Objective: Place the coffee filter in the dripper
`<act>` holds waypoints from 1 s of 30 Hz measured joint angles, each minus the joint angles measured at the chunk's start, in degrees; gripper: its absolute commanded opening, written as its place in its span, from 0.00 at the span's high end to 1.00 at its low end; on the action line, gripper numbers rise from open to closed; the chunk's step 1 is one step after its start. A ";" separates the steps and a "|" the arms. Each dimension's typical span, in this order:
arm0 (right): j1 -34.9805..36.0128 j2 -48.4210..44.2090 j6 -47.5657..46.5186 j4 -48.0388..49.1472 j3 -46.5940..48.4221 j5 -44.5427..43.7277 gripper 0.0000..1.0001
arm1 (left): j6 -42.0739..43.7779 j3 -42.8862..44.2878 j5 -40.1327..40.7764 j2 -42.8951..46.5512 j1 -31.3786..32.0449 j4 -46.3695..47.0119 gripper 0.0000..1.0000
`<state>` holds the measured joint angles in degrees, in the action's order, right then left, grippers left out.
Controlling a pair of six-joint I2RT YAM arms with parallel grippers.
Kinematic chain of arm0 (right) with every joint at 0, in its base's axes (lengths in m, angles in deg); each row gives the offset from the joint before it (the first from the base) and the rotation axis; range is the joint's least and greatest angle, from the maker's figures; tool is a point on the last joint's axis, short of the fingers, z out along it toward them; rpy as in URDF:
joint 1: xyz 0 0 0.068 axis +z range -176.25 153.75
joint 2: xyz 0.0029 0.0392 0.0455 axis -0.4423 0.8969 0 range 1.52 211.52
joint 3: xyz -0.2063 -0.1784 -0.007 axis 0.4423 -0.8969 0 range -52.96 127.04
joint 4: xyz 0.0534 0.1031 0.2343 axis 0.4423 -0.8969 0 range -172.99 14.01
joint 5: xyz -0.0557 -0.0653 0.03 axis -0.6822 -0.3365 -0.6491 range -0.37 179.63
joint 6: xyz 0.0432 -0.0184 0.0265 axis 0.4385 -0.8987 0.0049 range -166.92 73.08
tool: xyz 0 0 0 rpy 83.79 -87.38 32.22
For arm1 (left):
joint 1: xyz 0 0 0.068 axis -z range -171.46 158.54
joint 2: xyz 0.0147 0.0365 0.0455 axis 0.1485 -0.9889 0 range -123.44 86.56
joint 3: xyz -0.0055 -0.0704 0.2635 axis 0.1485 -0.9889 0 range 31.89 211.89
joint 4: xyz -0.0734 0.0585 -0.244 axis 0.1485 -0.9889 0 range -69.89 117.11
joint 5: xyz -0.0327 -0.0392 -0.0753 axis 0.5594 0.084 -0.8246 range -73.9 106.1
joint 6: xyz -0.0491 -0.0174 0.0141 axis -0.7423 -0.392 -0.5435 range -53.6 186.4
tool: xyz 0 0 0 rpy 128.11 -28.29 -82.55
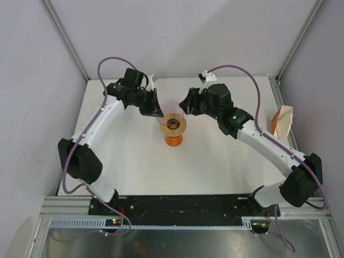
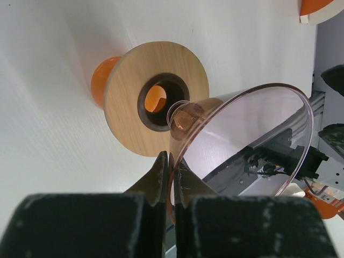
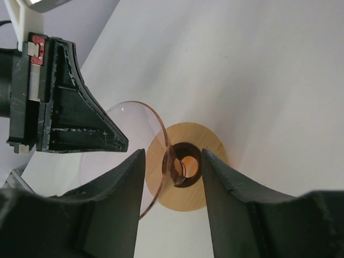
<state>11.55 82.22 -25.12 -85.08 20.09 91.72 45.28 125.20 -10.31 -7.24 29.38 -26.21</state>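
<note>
The dripper is a clear pinkish funnel, held tilted with its spout at the hole of the orange stand's tan ring. My left gripper is shut on the dripper's rim; in the left wrist view the gripper pinches the rim's edge and the funnel opens to the right. My right gripper is open and empty, its jaws either side of the spout without touching, as the right wrist view shows. A cream folded thing with an orange side, probably the coffee filter, lies at the table's right edge.
The orange stand stands at mid table under its wooden ring. The left gripper's fingers show close to the right gripper. Grey walls and metal posts close in the table at the back and sides.
</note>
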 measured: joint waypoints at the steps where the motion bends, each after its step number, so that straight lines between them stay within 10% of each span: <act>1: 0.00 0.26 0.02 0.02 0.20 0.00 0.55 | -0.07 -0.04 0.26 -0.31 0.00 0.00 1.00; 30: -0.04 9.75 -0.85 1.29 1.07 1.81 0.94 | -0.76 -0.44 2.64 -5.05 -0.02 0.11 1.00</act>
<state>11.51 91.97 -25.97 -83.79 21.16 93.53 44.51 124.77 -7.67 -12.29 29.36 -26.10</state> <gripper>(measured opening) 0.118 0.036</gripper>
